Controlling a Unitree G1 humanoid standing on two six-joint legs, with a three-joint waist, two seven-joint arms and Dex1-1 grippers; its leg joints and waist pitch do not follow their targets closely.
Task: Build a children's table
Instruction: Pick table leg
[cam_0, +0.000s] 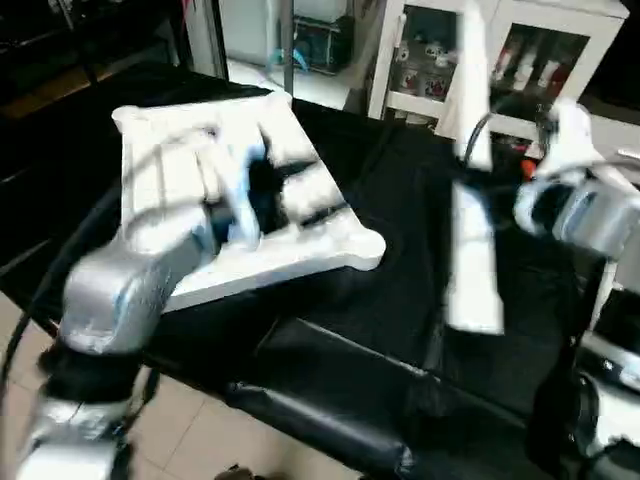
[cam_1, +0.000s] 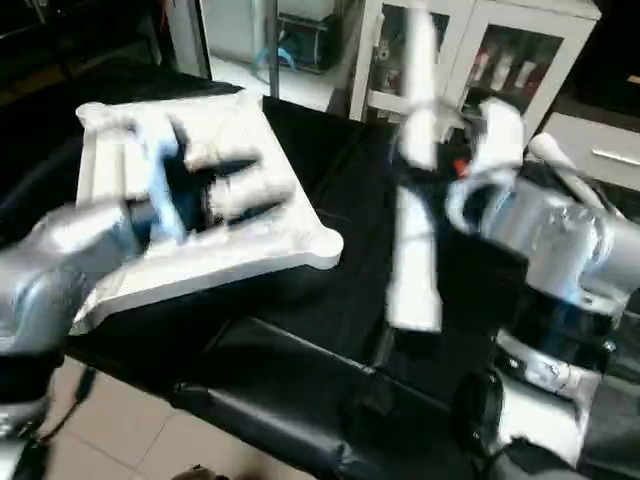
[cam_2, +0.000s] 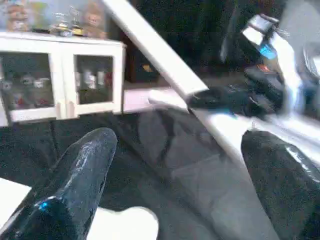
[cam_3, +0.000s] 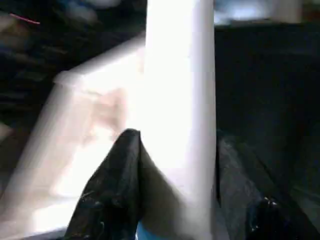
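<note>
The white square tabletop (cam_0: 330, 235) lies ribbed side up on the black-covered work table, left of centre. My left gripper (cam_0: 285, 190) hovers over it with its black fingers (cam_2: 80, 175) spread wide, open and holding nothing. A long white tapered leg (cam_0: 472, 200) stands nearly upright above the table at the right. My right gripper (cam_0: 480, 178) is shut on the leg about midway along its length; in the right wrist view the leg (cam_3: 180, 100) runs between its two black fingers (cam_3: 117, 180).
A white cabinet with glass doors (cam_0: 520, 60) stands behind the work table. The table's padded black front edge (cam_0: 330, 420) runs along the bottom, with tiled floor (cam_0: 210, 440) below it.
</note>
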